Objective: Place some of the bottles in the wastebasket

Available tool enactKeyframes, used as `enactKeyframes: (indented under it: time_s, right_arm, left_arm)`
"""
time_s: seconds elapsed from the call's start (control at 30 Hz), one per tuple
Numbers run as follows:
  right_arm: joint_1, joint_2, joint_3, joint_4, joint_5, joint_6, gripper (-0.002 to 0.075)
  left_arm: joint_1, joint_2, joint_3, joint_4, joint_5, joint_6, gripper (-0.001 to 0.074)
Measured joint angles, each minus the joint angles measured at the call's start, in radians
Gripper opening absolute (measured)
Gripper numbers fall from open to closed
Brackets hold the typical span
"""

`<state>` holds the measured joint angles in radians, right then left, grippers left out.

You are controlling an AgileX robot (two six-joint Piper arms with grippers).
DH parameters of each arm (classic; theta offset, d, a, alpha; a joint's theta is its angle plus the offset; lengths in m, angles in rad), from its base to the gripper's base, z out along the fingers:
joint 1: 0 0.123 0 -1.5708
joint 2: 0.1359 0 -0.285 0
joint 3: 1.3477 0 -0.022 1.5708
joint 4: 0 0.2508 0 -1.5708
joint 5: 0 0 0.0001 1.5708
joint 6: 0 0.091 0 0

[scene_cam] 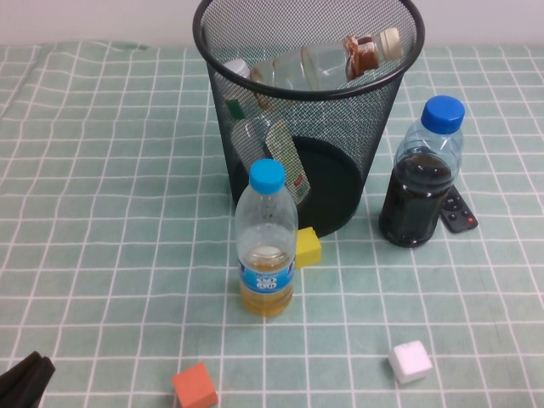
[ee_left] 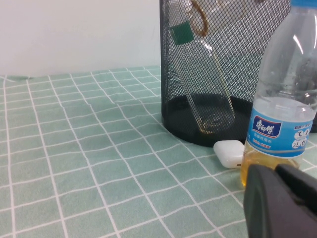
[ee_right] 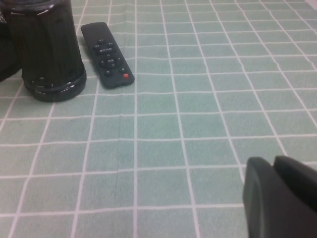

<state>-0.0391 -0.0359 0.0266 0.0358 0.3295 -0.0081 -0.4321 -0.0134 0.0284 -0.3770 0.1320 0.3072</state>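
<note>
The black wire-mesh wastebasket (scene_cam: 255,183) stands at the back middle of the table. Both clear bottles are inside it. The beige-capped bottle (scene_cam: 327,61) lies tilted near the rim. The white-capped bottle with the green neck band (scene_cam: 255,127) leans lower down, and it also shows through the mesh in the left wrist view (ee_left: 208,84). My left gripper (scene_cam: 24,380) is at the front left corner, shut and empty (ee_left: 283,201). My right gripper (ee_right: 283,196) is shut and empty, low over the cloth, and out of the high view.
A light-blue-capped bottle with yellow liquid (scene_cam: 266,246) stands in front of the wastebasket, with a yellow cube (scene_cam: 307,246) beside it. A dark-blue-capped bottle of dark liquid (scene_cam: 422,183) and a black remote (scene_cam: 459,214) are to the right. An orange cube (scene_cam: 195,385) and a white cube (scene_cam: 410,361) lie near the front.
</note>
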Motion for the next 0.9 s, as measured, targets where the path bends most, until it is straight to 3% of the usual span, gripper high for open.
enactKeyframes:
  time_s: [0.47, 0.6, 0.73, 0.83, 0.9]
  right_arm:
    - [0.0, 0.0, 0.0, 0.0, 0.0, 0.0, 0.0]
    - [0.0, 0.0, 0.0, 0.0, 0.0, 0.0, 0.0]
    - [0.0, 0.0, 0.0, 0.0, 0.0, 0.0, 0.0]
    - [0.0, 0.0, 0.0, -0.002, 0.0, 0.0, 0.0]
    - [0.0, 0.0, 0.0, -0.002, 0.0, 0.0, 0.0]
  left_arm:
    - [0.0, 0.0, 0.0, 0.002, 0.0, 0.003, -0.0005]
    - [0.014, 0.0, 0.0, 0.088, -0.071, 0.014, -0.0005]
    - [0.187, 0.0, 0.0, 0.201, -0.172, -0.06, -0.0005]
    - [0.329, 0.0, 0.0, 0.25, -0.132, -0.115, -0.0005]
    - [0.379, 0.0, 0.0, 0.284, -0.061, -0.158, -0.0005]
